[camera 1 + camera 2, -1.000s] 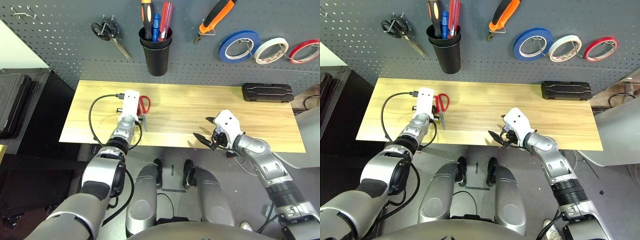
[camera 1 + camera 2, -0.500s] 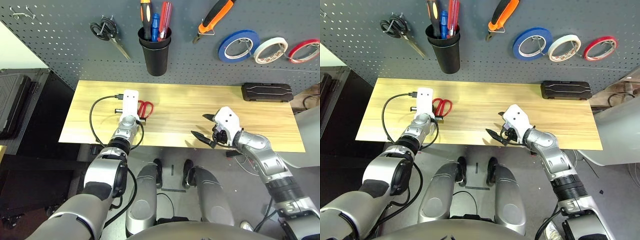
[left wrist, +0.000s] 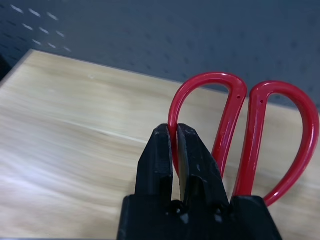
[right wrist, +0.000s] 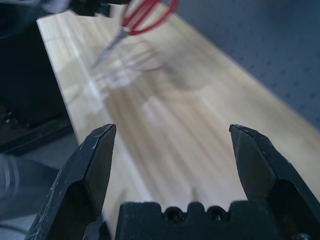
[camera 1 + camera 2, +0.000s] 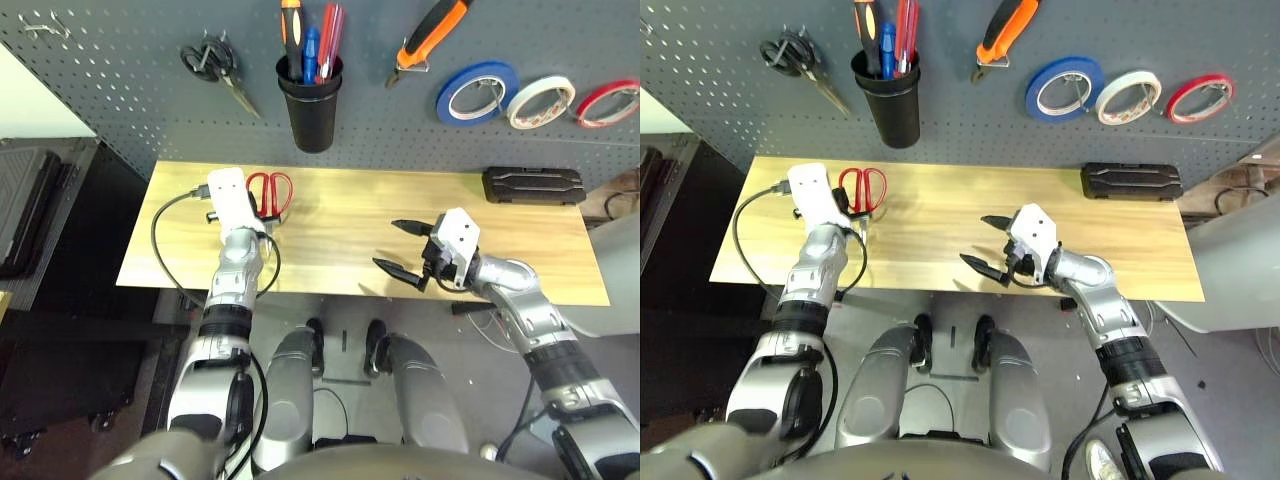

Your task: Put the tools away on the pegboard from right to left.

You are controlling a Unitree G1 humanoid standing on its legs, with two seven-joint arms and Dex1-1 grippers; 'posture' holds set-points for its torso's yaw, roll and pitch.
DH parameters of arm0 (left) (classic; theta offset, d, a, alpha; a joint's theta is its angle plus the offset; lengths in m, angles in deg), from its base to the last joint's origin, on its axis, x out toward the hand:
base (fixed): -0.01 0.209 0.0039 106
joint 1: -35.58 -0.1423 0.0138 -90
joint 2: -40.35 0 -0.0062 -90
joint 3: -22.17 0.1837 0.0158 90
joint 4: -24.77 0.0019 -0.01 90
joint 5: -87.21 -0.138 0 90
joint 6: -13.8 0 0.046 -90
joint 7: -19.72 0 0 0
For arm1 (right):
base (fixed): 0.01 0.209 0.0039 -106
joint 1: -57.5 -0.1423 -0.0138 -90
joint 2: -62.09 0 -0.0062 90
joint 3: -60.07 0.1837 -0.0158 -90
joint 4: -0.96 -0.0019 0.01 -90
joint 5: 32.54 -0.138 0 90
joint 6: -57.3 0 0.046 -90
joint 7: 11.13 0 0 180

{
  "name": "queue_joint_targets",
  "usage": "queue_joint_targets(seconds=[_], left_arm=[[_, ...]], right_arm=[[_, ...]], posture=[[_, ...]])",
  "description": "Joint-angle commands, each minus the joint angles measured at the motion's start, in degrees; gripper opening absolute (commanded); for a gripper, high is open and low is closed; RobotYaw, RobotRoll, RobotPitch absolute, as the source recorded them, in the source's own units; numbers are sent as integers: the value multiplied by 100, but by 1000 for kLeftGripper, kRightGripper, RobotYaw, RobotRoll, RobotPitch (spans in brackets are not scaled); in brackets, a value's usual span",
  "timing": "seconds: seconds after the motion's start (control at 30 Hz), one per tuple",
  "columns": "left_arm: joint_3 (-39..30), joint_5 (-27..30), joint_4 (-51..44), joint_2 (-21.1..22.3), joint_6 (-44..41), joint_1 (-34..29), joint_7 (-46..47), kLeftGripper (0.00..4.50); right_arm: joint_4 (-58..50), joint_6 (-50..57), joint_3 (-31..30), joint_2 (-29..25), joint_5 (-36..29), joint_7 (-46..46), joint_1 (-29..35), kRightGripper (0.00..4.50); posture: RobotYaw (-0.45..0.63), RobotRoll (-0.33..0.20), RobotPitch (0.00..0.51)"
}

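A: Where are the two arms?

B: The left arm reaches forward over the left part of the wooden surface (image 5: 340,215), forearm nearly straight. Its left pincer (image 3: 173,137) is clamped together on one red loop of the red-handled scissors (image 5: 268,193). The scissors hang above the surface near its back left corner, handles toward the pegboard (image 5: 130,90), blades pointing back toward the robot.

A: And the right arm?

B: It bends in from the right, wrist turned so the right pincer (image 5: 398,245) points leftward across the surface near the front edge. Its two black fingers stand wide apart, with nothing between them.

A: What is on the pegboard?

B: From right to left: a red tape roll (image 5: 608,102), the white tape roll (image 5: 542,101), a blue tape roll (image 5: 478,92), then the orange-and-black-handled pliers (image 5: 430,40) hanging on a hook. Next is a black cup (image 5: 311,103) holding the slim screwdriver (image 5: 292,35) along with a blue-handled and a red-handled tool. Black-handled scissors (image 5: 216,70) hang left of the cup.

A: Anything else on the surface?

B: A black case (image 5: 535,185) lies at the back right corner.
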Motion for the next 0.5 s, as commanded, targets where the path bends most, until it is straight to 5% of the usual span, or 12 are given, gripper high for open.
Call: queue_joint_targets(seconds=[0.03, 0.5], left_arm=[[-151, 204, -855, -7, -313, -308, -45, 51], [-570, 1525, -2829, -210, 12, -507, -509, 51]], right_arm=[[323, -294, 152, 7, -158, -187, -110, 4500], [17, -623, 612, 447, -1351, -955, -646, 4500]], posture=[[281, 0, 241], [354, 0, 220]])
